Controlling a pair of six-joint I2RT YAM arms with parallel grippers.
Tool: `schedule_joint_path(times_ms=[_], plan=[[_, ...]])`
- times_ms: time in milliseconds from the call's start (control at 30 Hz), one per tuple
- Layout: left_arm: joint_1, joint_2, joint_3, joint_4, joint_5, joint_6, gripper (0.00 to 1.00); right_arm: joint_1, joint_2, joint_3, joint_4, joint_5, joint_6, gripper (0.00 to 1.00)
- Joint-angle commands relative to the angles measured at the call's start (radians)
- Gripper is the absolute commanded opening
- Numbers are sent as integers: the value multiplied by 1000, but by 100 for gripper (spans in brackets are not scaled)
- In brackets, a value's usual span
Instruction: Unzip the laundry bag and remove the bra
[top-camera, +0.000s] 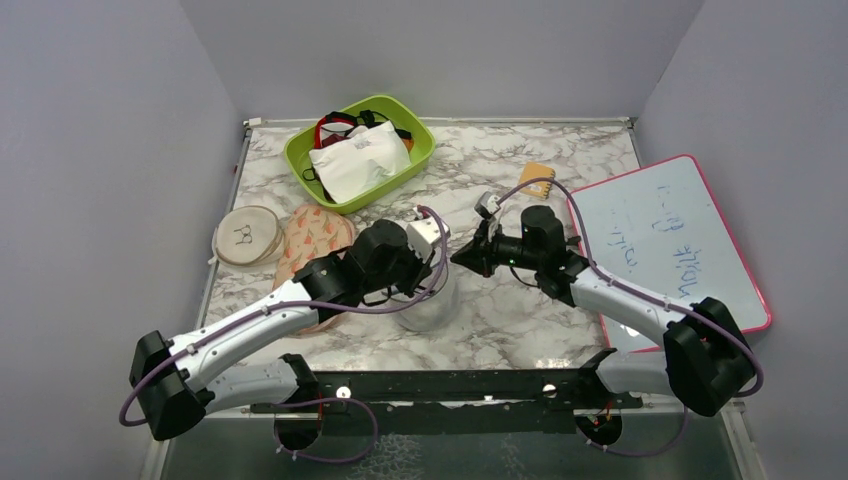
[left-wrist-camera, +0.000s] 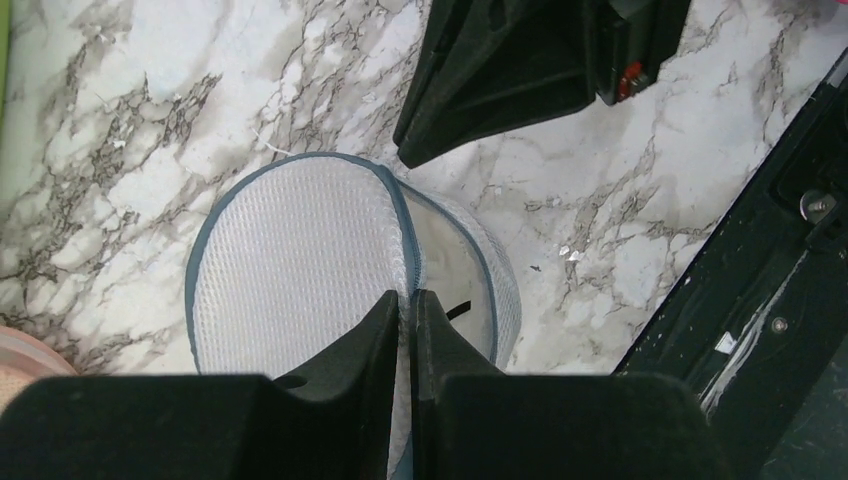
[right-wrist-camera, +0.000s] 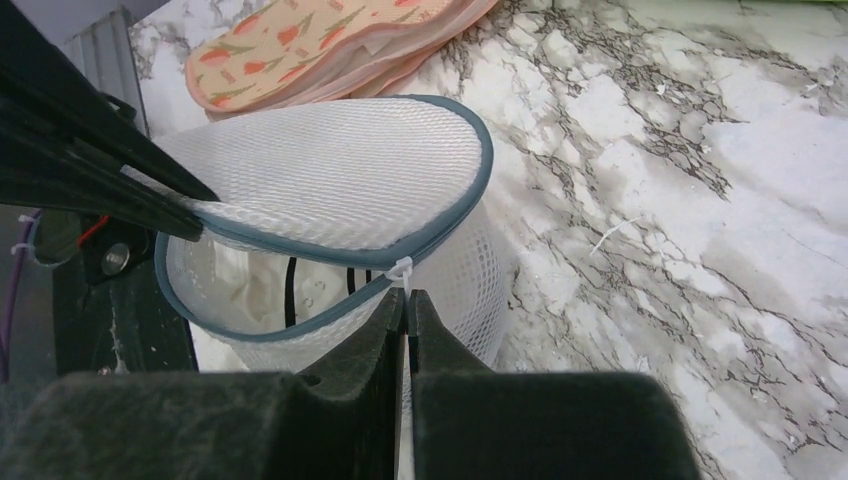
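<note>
The laundry bag (top-camera: 428, 308) stands mid-table, white mesh with a grey-blue zip band. Its lid (right-wrist-camera: 340, 170) is part unzipped and lifted at one side. In the gap I see white cloth and black straps, the bra (right-wrist-camera: 262, 290). My left gripper (left-wrist-camera: 405, 298) is shut on the lid's edge, with mesh pinched between its fingers; its fingers (right-wrist-camera: 110, 170) show in the right wrist view. My right gripper (right-wrist-camera: 407, 298) is shut on the white zip-tie pull (right-wrist-camera: 400, 272) of the zip. In the top view the two grippers, left (top-camera: 432, 248) and right (top-camera: 460, 257), meet over the bag.
A green bin (top-camera: 300, 165) with clothes stands at the back. A beige disc (top-camera: 247, 235) and a floral pouch (top-camera: 318, 232) lie to the left. A whiteboard (top-camera: 660, 240) lies to the right, with a small orange item (top-camera: 537, 180) to the left of it. A black rail (left-wrist-camera: 760, 300) runs along the near edge.
</note>
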Motion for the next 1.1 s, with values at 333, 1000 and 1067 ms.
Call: schedule_joint_path(times_ms=[333, 1000, 1067], plan=[[-3, -158, -59, 110, 35, 91, 0, -98, 85, 30, 88, -59, 37, 1], [-32, 4, 23, -17, -177, -7, 44, -92, -2, 2, 55, -221, -16, 1], [-41, 24, 37, -20, -206, 0, 45, -90, -4, 2, 49, -222, -18, 1]])
